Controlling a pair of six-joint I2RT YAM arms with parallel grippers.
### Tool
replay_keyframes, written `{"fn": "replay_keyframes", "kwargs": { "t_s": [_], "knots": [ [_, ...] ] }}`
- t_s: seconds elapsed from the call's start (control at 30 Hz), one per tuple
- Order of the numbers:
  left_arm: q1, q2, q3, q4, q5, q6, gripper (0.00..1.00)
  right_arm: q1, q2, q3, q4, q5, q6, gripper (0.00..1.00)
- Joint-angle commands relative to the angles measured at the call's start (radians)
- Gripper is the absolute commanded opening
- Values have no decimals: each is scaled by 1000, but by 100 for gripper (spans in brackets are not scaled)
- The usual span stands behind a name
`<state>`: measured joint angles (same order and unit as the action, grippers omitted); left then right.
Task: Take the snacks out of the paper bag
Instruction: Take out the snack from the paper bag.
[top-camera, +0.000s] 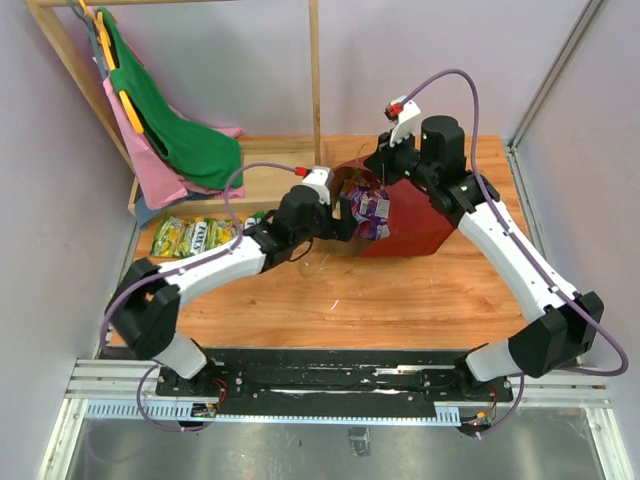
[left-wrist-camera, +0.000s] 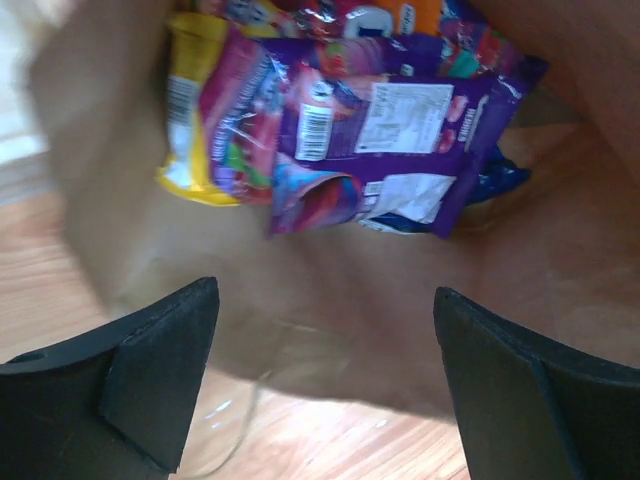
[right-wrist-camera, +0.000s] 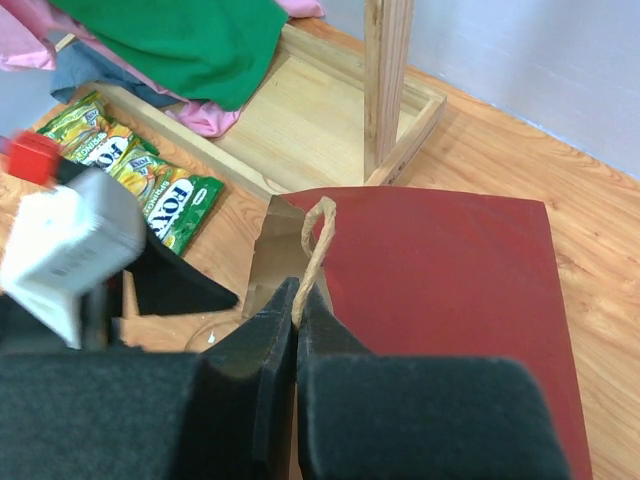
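The dark red paper bag (top-camera: 415, 225) lies on its side, its mouth facing left. Purple and yellow candy packets (left-wrist-camera: 370, 130) lie heaped inside on its brown lining (left-wrist-camera: 330, 290); they also show at the mouth in the top view (top-camera: 368, 212). My left gripper (left-wrist-camera: 325, 380) is open and empty at the bag's mouth, short of the packets. My right gripper (right-wrist-camera: 298, 300) is shut on the bag's tan loop handle (right-wrist-camera: 318, 235), above the red side (right-wrist-camera: 440, 270). Several green and yellow packets (top-camera: 195, 237) lie on the table to the left. The blue chip bag is hidden.
A wooden rack (top-camera: 315, 80) with a low tray base (top-camera: 275, 180) stands at the back left, with green (top-camera: 195, 140) and pink cloths (top-camera: 150, 165) hanging from it. Grey walls close in both sides.
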<state>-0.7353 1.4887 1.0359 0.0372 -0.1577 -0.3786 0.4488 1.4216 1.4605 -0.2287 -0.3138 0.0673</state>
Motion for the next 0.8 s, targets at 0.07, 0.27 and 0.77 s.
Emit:
{"fn": "replay_keyframes", "kwargs": {
  "t_s": [0.07,0.27,0.77],
  "knots": [
    [-18,148,7,319,46,-122,92,-4,-8,8,44,-41,57,1],
    [-19,285,130,345,66,-161,92,-4,-3,-17,105,-82,108,1],
    [-18,565,273,369,-120,-184,87,-4,13,-8,177,-135,189,1]
  ]
}}
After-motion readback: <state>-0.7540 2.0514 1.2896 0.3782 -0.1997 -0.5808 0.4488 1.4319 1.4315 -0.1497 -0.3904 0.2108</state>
